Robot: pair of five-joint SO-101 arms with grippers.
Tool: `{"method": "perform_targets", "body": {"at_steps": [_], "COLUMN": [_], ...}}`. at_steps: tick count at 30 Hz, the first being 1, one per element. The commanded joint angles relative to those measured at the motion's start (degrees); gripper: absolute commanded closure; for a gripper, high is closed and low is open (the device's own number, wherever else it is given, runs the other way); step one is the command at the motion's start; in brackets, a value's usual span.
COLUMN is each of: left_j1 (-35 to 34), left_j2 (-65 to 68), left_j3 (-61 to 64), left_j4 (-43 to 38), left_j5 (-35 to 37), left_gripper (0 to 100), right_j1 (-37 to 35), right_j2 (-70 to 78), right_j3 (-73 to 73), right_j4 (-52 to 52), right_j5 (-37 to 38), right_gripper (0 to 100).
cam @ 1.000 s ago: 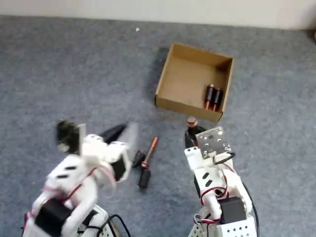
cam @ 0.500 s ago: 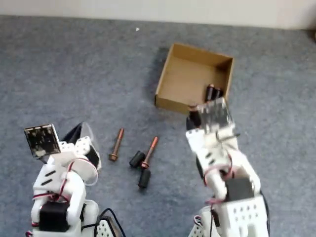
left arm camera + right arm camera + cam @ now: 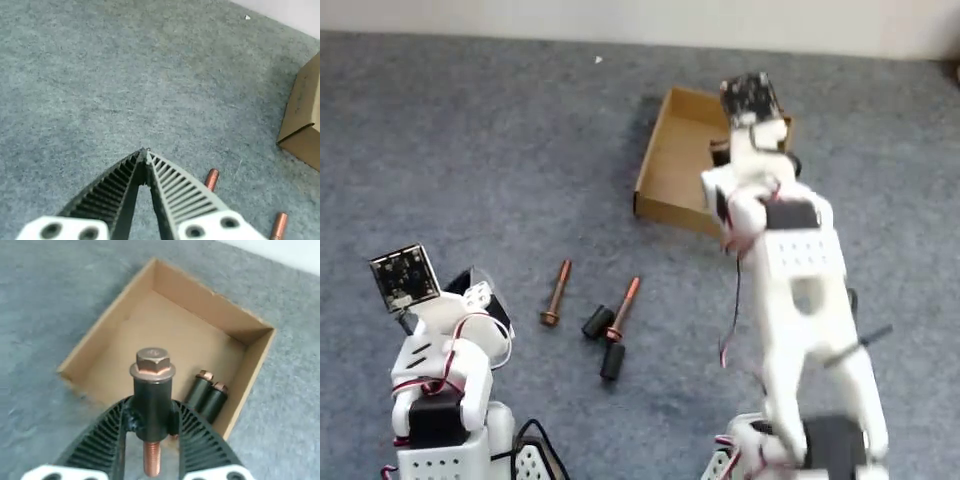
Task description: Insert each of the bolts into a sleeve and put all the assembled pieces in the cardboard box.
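Currently the right claw pinches a black sleeve with a copper bolt through it, held upright above the cardboard box. Inside the box, two more assembled pieces lie side by side near one wall. The left claw is pressed together, gripping nothing, above the grey worktop. Near it lie a loose bolt and a second loose bolt, with two empty sleeves just beside the second.
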Motion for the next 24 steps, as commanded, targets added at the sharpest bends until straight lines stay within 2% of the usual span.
{"method": "perform_targets", "body": {"at_steps": [1, 12, 16, 21, 24], "left_j1": [-0.5, -0.5, -0.5, -0.5, -0.5], "left_j2": [-0.3, -0.3, -0.3, -0.3, -0.3], "left_j3": [-0.3, -0.2, -0.2, -0.2, -0.2], "left_j4": [0.1, 0.4, 0.4, 0.4, 0.4], "left_j5": [-0.9, -0.9, -0.9, -0.9, -0.9], "left_gripper": [99, 99, 99, 99, 99], "right_j1": [2.3, 4.9, 4.9, 4.9, 4.7], "right_j2": [10.3, 41.6, 45.2, 45.6, 45.6], "right_j3": [-13.4, -40.3, -43.6, -43.6, -44.0], "right_j4": [-2.1, -1.7, -1.7, -1.4, 3.6], "right_j5": [-0.2, -0.3, -0.3, -0.4, -0.3], "right_gripper": [99.3, 98.8, 96.9, 86.2, 85.1]}}
